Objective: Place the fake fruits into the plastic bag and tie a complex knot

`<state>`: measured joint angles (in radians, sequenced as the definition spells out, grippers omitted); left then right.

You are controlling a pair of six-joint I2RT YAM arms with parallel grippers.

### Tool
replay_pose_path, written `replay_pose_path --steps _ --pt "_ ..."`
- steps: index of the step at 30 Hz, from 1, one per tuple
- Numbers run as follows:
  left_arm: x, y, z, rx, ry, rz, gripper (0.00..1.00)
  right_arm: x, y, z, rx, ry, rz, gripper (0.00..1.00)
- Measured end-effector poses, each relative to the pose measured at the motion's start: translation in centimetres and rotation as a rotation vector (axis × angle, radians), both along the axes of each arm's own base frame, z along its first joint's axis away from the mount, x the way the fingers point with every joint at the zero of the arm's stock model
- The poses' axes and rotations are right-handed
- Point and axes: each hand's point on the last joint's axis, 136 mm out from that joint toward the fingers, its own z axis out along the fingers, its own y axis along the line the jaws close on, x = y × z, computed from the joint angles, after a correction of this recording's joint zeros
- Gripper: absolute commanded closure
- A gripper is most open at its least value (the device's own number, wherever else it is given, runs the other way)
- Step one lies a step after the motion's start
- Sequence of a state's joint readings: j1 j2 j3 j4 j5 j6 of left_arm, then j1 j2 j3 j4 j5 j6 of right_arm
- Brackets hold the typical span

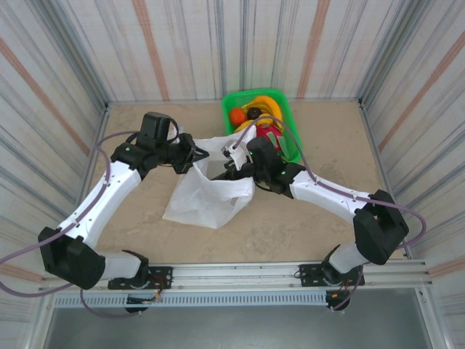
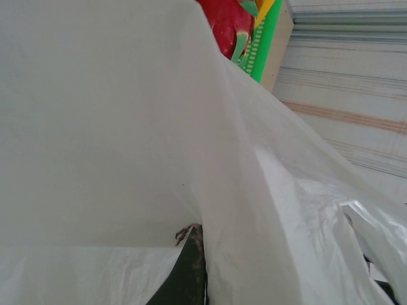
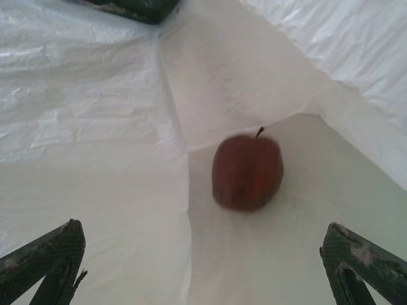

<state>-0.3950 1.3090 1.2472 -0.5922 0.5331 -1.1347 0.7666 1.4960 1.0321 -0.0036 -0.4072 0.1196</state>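
Step in hand, as I read it: loading fruit into the bag, one piece at a time. Bag lies centre of top view, btwn the 2 arms, mouth toward upper part of frame. Left gripper is at bag's upper-left edge, fingers together, clamped on the rim & holding the mouth up. Right gripper is at the mouth from the right. In its wrist view the fingers stand wide apart at lower-left & lower-right corners, nothing btwn them. Dark red apple is inside the bag, mid-frame, apart from both fingers. It's blurred, so can't tell if it's at rest. Rest of the fruit sits in green basket, upper centre, just beside bag mouth. To do this well, imo: take right arm straight out thru the mouth w/o snagging the thin film on the open fingers. Left shld hold rim high & taut so the mouth doesn't collapse. Pick next from basket's near side, short carry, let go low inside the bag so nothing rolls out.
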Motion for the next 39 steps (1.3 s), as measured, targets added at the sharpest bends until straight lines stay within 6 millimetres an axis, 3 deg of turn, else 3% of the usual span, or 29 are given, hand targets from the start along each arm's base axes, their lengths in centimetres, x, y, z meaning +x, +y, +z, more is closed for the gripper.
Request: replay_pose_path --steps 9,19,31,39 --pt "0.1 -0.1 -0.4 0.003 0.011 -0.002 1.00 -0.1 -0.4 0.1 -0.013 0.001 -0.014 0.02" --pt "0.2 0.0 -0.5 0.005 0.015 0.001 1.00 -0.7 -1.7 2.9 0.010 -0.057 -0.032 0.01" --pt "0.5 0.3 -0.7 0.005 0.020 0.011 1.00 -3.7 -5.2 4.5 -0.030 -0.115 -0.026 0.00" --pt "0.4 0.4 -1.3 0.007 0.035 0.010 1.00 -4.9 -8.2 4.1 -0.106 -0.100 -0.053 0.00"
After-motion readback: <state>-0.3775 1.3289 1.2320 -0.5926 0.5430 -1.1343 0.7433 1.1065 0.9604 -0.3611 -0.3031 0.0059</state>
